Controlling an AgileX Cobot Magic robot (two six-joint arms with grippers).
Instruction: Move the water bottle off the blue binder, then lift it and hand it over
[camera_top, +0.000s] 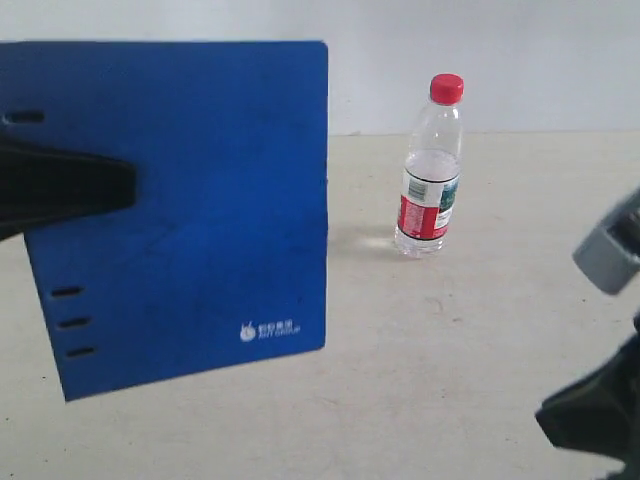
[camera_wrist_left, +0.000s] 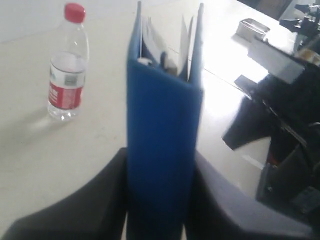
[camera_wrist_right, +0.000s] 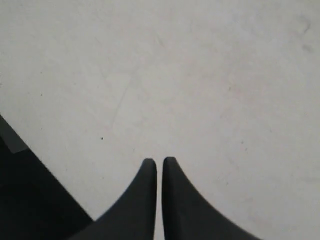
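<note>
While the left hand (camera_wrist_left: 159, 156) clamps both fingers on the spine of the blue binder (camera_top: 200, 200), that binder is up on edge, its cover square to the exterior camera and a touch tilted. You can see the small white logo (camera_top: 268, 331) at its lower corner and the spine slots (camera_top: 70, 321) down the left side. From the left wrist, white pages (camera_wrist_left: 150, 34) show between the two covers.

Over to the water bottle (camera_top: 432, 170): it stands upright on the pale surface (camera_top: 480, 350), red cap (camera_top: 446, 88) on top, to the right of the binder and clear of it, nothing touching it.

And the right hand (camera_wrist_right: 159, 167): fingers pressed together, gripping nothing, pointing at bare surface, well apart from the bottle.
</note>
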